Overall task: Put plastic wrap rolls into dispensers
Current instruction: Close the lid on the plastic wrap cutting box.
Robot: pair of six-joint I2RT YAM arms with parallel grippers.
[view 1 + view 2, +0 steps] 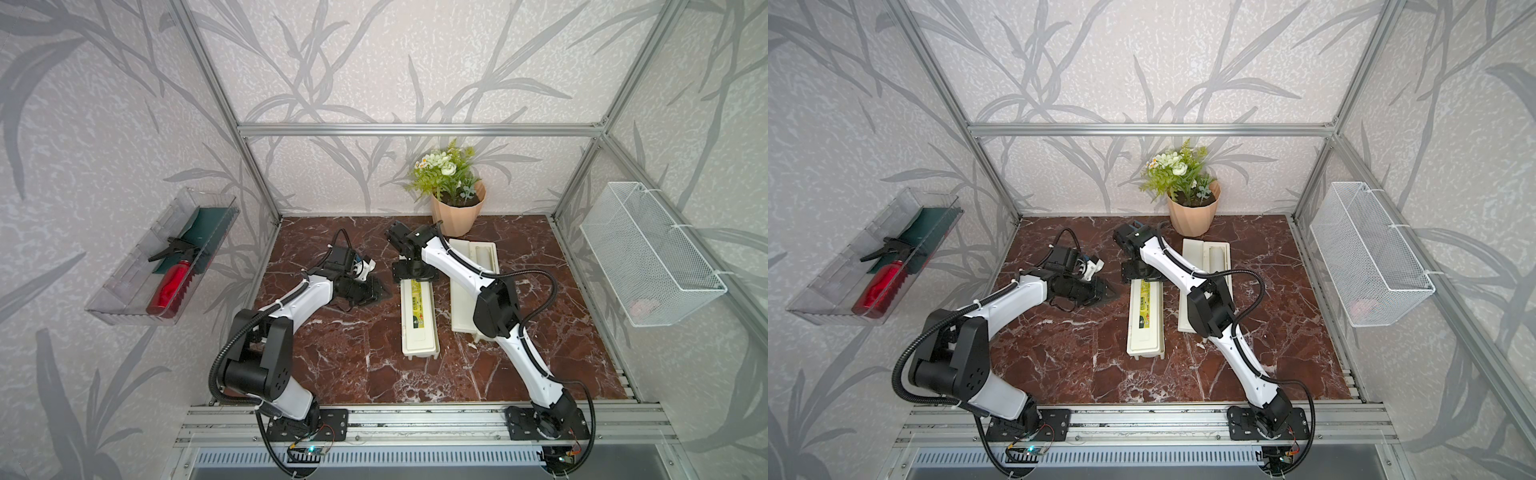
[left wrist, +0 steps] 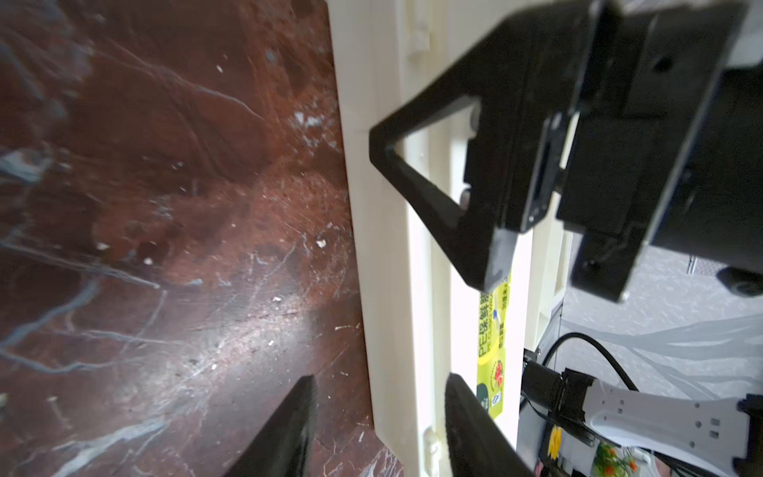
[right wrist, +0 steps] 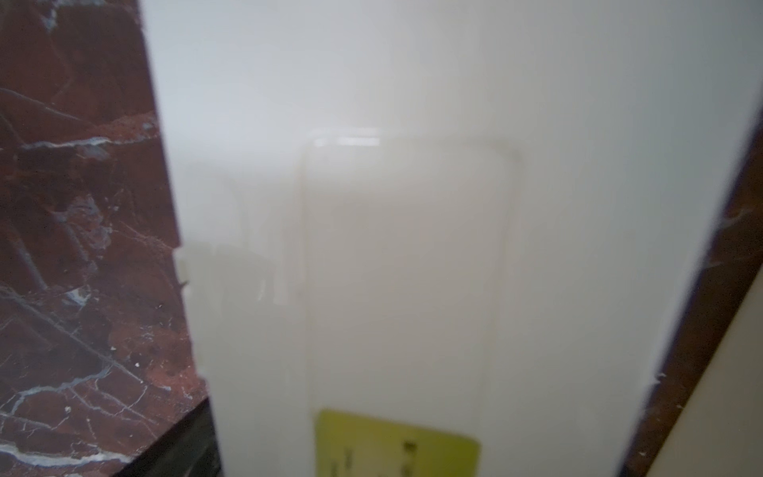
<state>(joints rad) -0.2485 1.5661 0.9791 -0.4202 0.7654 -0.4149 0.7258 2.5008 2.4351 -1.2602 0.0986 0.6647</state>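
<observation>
The labelled dispenser (image 1: 419, 332) is lying shut along the middle of the bench (image 1: 340, 357), yellow-green strip up, and both arms are gathering around it. The right tool (image 1: 414, 272) is hanging directly over its far end, jaws standing wide with nothing between them. It is probably there to press that end of the lid home or to let it go, and I cannot tell which. The left tool (image 1: 380, 291) is hovering above the bench just beside its left long side, fingers (image 2: 289, 429) partly spread and gripping nothing, likely placed to stop the box sliding. Just to its right, a second dispenser (image 1: 461, 307) is lying open and parallel, one plastic wrap roll (image 1: 484, 257) resting in its trough, so its lid is awaiting closing. No other roll is showing, so it is presumably sitting inside the shut box.
</observation>
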